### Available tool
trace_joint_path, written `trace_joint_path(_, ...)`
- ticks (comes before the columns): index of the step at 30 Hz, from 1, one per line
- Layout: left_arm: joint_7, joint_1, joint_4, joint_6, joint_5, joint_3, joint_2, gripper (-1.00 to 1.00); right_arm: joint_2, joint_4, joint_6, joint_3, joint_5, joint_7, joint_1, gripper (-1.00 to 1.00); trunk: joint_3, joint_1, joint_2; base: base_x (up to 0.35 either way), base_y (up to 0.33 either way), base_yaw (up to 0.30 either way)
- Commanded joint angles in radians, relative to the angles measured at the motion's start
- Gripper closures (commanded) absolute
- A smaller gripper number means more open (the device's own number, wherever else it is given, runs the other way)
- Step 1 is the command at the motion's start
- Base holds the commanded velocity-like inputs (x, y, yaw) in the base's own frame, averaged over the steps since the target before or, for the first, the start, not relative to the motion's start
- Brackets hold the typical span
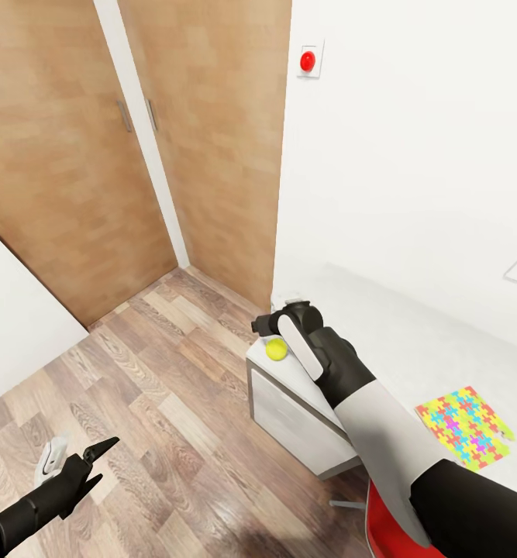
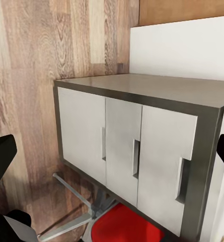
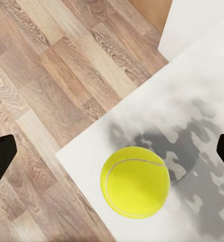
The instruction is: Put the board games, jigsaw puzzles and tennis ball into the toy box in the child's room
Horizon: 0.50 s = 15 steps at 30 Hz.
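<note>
The right arm reaches forward over the desk [image 1: 413,341] corner, its end effector [image 1: 277,329] spread wide, empty, above the tennis ball [image 1: 276,350] near the edge. One jigsaw puzzle [image 1: 465,427] lies well apart; the left end effector [image 1: 95,457] hangs open over the floor [image 1: 157,403]

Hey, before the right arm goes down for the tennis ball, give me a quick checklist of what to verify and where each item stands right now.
1. Right end effector open: ok, its fingertips sit wide apart at the wrist view's edges.
2. Tennis ball centred between the fingers: ok, roughly, in the right wrist view.
3. Ball resting on the table: ok, but close to the corner edge, so a nudge might roll it off.
4. Nothing crowding the ball: ok, the jigsaw puzzle lies well apart.
5. Left end effector out of the way: ok, low over the floor, open.
6. Toy box located for the drop: cannot tell.
</note>
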Motion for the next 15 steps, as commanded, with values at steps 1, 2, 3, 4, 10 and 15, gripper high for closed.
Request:
trace_joint_path(1, -0.01, -0.001, 0.0, 0.005, -0.01, 0.002, 0.0, -1.0, 0.0, 0.0, 0.002, 0.001, -0.01, -0.01, -0.001, -1.0, -0.002, 0.001, -0.002, 0.0, 0.0, 0.0)
trace_joint_path(2, -0.01, -0.001, 0.0, 0.005, -0.01, 0.002, 0.0, -1.0, 0.0, 0.0, 0.002, 0.001, -0.01, -0.01, 0.0, -1.0, -0.002, 0.001, -0.002, 0.0, 0.0, 0.0)
trace_joint_path(3, -0.01, -0.001, 0.0, 0.005, -0.01, 0.002, 0.0, -1.0, 0.0, 0.0, 0.002, 0.001, -0.01, -0.01, 0.0, -1.0, -0.002, 0.001, -0.002, 0.0, 0.0, 0.0)
trace_joint_path(4, -0.01, -0.001, 0.0, 0.005, -0.01, 0.002, 0.0, -1.0, 0.0, 0.0, 0.002, 0.001, -0.01, -0.01, 0.0, -1.0, -0.002, 0.001, -0.002, 0.0, 0.0, 0.0)
trace_joint_path(10, -0.01, -0.001, 0.0, 0.005, -0.01, 0.002, 0.0, -1.0, 0.0, 0.0, 0.002, 0.0, -0.01, -0.01, 0.003, -1.0, -0.002, 0.001, -0.002, 0.0, 0.0, 0.0)
trace_joint_path(15, -0.01, -0.001, 0.0, 0.005, -0.01, 0.002, 0.0, -1.0, 0.0, 0.0, 0.002, -0.001, -0.01, -0.01, 0.004, -1.0, -0.002, 0.001, -0.002, 0.0, 0.0, 0.0)
